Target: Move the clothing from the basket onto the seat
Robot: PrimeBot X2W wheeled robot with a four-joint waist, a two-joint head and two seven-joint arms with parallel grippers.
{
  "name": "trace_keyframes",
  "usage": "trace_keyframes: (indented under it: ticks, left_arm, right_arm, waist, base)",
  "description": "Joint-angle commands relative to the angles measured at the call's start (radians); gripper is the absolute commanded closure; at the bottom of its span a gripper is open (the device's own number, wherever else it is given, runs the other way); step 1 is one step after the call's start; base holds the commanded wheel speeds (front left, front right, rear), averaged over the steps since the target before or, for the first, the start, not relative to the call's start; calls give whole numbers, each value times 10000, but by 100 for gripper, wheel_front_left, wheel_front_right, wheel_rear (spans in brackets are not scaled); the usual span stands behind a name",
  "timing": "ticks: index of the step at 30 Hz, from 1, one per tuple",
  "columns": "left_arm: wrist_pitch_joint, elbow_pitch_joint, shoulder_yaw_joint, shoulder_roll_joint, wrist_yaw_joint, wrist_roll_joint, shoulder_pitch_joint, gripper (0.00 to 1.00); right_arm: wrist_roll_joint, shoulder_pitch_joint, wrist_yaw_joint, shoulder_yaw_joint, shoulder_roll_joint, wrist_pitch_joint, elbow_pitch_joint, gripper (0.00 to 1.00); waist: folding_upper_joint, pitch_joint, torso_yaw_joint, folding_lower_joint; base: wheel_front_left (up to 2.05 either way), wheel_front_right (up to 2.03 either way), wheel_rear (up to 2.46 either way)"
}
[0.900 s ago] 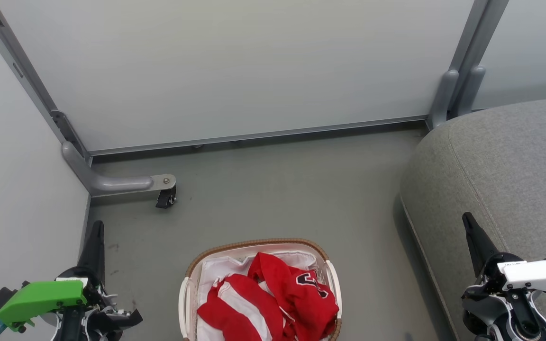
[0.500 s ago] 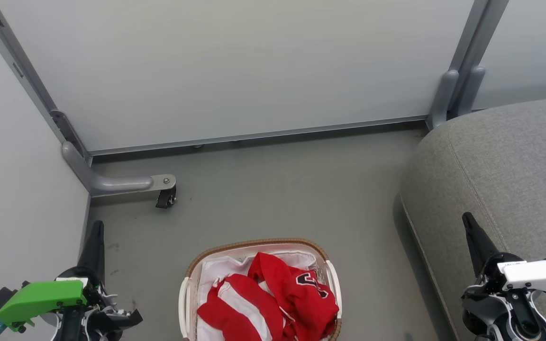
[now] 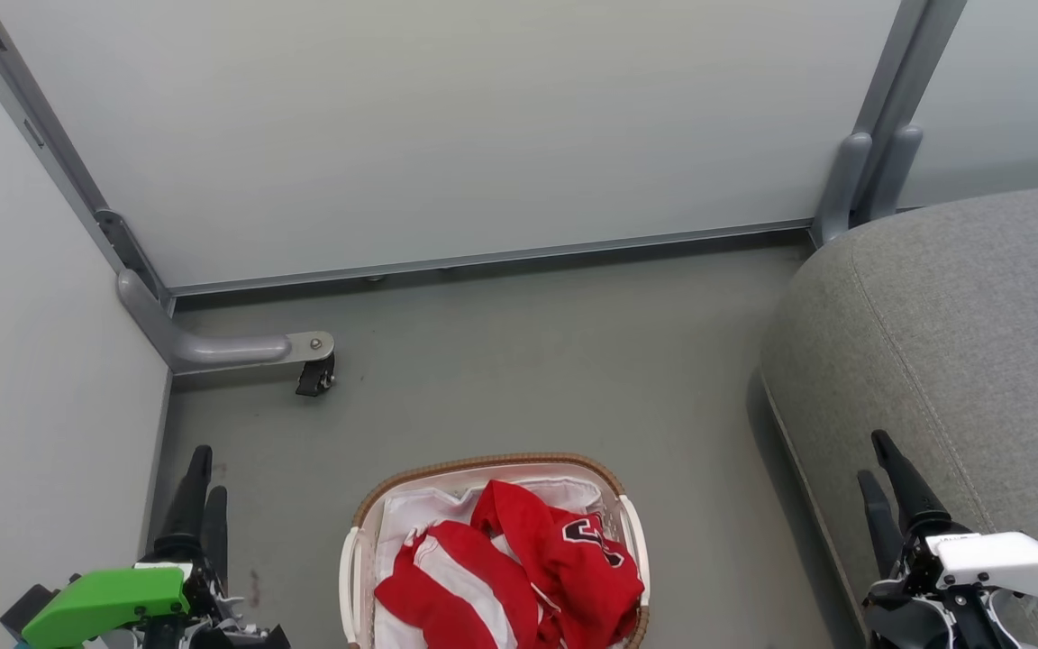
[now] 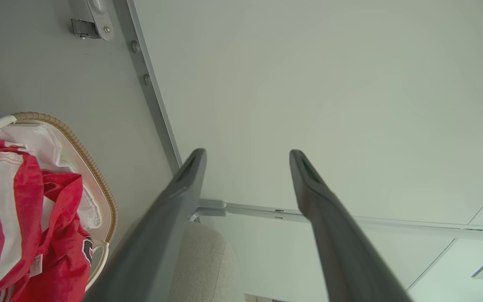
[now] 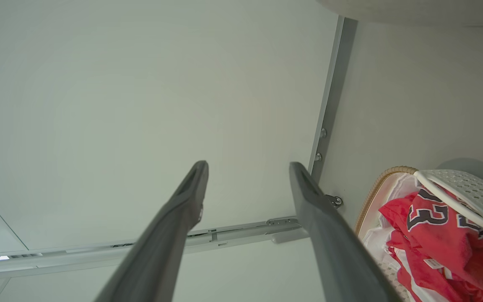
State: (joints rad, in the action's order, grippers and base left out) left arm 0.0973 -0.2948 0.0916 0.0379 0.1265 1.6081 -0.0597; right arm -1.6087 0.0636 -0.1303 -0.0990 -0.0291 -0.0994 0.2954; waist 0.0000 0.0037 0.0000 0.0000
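You can read the number 23 on the red shirt (image 5: pixel 442 237), lower right of the right wrist view, in dark digits edged white. The white tag (image 5: pixel 434 263) sewn to it is too small to read.

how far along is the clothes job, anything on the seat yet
Done: nothing yet. The clothing lies heaped in the basket, and the visible part of the seat bears none. In hand: nothing; the left gripper and right gripper are open and empty. Left: moving both garments.
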Motion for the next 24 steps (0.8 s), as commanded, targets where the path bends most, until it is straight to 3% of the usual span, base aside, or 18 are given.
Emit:
trace_keyframes:
  ticks: [1,14,24]
  left_arm:
    - [-118,214,-110,26,11,-139,-128,0]
    - [-727,484,-504,47,18,-1239,-19,0]
    - [-1136,851,-691,62,23,-3193,-76,0]
  right_arm:
    - [136,95,-2,63,-73,130,-170,0]
    - [1834,101,-3,-136,-105,743,-118,0]
    - [3627,152,-3,-319,-126,1153,-468,0]
  waist:
    - [0,4,0,0]
    - [0,20,9,0]
    - [0,31,36,0]
  base:
    - [0,0,0]
    - [0,0,0]
    - [0,0,0]
